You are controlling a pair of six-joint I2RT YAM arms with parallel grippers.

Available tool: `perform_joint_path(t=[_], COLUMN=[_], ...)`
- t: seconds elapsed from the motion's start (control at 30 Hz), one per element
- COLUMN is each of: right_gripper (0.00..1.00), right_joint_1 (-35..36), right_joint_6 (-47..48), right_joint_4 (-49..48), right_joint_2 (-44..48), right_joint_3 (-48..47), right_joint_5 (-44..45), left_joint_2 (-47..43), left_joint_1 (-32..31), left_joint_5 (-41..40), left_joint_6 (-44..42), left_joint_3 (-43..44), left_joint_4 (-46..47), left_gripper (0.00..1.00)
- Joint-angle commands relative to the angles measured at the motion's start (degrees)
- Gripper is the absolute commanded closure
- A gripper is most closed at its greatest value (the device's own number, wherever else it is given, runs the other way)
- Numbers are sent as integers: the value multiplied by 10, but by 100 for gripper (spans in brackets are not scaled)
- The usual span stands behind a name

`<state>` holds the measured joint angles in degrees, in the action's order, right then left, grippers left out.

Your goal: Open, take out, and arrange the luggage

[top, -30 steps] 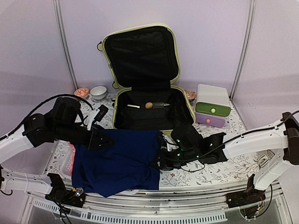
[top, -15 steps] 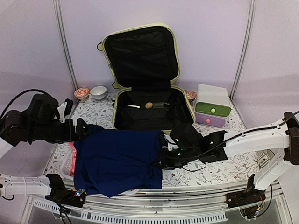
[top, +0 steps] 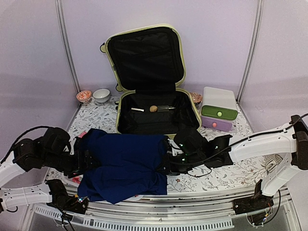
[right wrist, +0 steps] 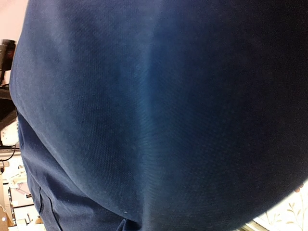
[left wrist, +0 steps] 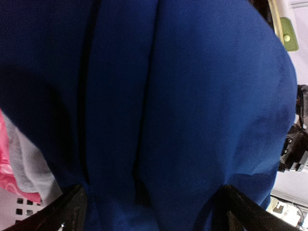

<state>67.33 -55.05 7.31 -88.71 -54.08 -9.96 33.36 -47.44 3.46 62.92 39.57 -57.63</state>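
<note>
The luggage, a pale yellow-green hard-shell case, lies open at the back of the table with its lid upright. A small brown ball and a few thin items rest on its black lining. In front of it a navy blue garment is spread out. My left gripper is open at the garment's left edge. In the left wrist view its fingers stand wide apart with blue cloth between them. My right gripper is shut on the garment's right edge. Blue cloth fills the right wrist view and hides the fingers.
A white box with green and purple drawers stands right of the luggage. Two small bowls sit at the back left. Under the garment's left side are a white slatted basket and something pink.
My left arm has swung out to the left, then come down low at the garment's left edge, with its jaws opened wide. The right arm has stayed put.
</note>
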Motion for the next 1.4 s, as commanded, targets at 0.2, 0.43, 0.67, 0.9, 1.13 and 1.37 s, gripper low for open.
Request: perform_joint_path(t=[0.2, 0.43, 0.67, 0.9, 1.13, 1.37], right_gripper=[94, 96, 96, 96, 97, 97], right_joint_1=[-5, -5, -5, 12, 36, 77], right_joint_6=[12, 26, 66, 127, 148, 165], right_joint_4=[37, 8, -20, -47, -68, -23], right_joint_2=[-21, 6, 65, 40, -62, -105], right_joint_3=[-7, -10, -26, -128, -251, -253], right_joint_5=[11, 6, -1, -28, -66, -4], left_joint_2=[44, 54, 51, 102, 149, 149], left_joint_1=[2, 3, 9, 21, 81, 103], left_joint_5=[132, 116, 6, -57, -118, -76], left_joint_6=[11, 0, -48, -104, -185, -214], left_joint_3=[-86, -113, 68, 218, 361, 279], left_joint_4=[215, 287, 122, 19, -119, -114], left_gripper=[17, 85, 100, 100, 100, 100])
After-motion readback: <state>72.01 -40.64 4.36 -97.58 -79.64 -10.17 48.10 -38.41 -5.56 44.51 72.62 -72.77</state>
